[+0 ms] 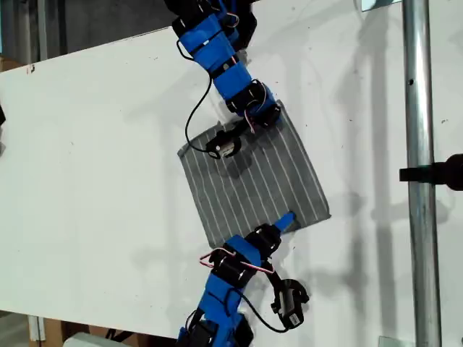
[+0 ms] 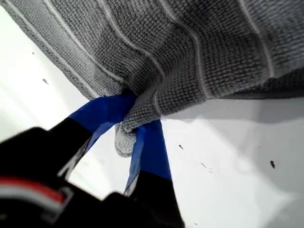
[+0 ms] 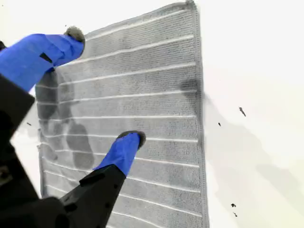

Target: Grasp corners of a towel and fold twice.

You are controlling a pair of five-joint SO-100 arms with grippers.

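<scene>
The grey striped towel point(image 1: 268, 181) lies spread on the white table point(image 1: 87, 181), turned like a diamond. My first gripper point(image 1: 286, 222) belongs to the arm at the top of the exterior view. It is at the towel's top corner. The first wrist view shows that gripper point(image 2: 141, 110) shut on a bunched bit of towel point(image 2: 190, 47) where two hems meet, and the cloth is raised there. My second gripper point(image 1: 262, 114), on the bottom arm, is open point(image 3: 102, 86) over the towel point(image 3: 152, 95). One fingertip point(image 3: 71, 35) is near a corner and the other point(image 3: 129, 140) is over the middle.
A metal pole point(image 1: 416, 173) with a black clamp point(image 1: 438, 173) stands at the exterior view's right. A black cable point(image 1: 188, 123) loops beside the towel's left corner point(image 1: 181, 152). The wrist cameras point(image 1: 224, 148) point(image 1: 289, 303) hang off the arms. The table's far edge slants across the top left.
</scene>
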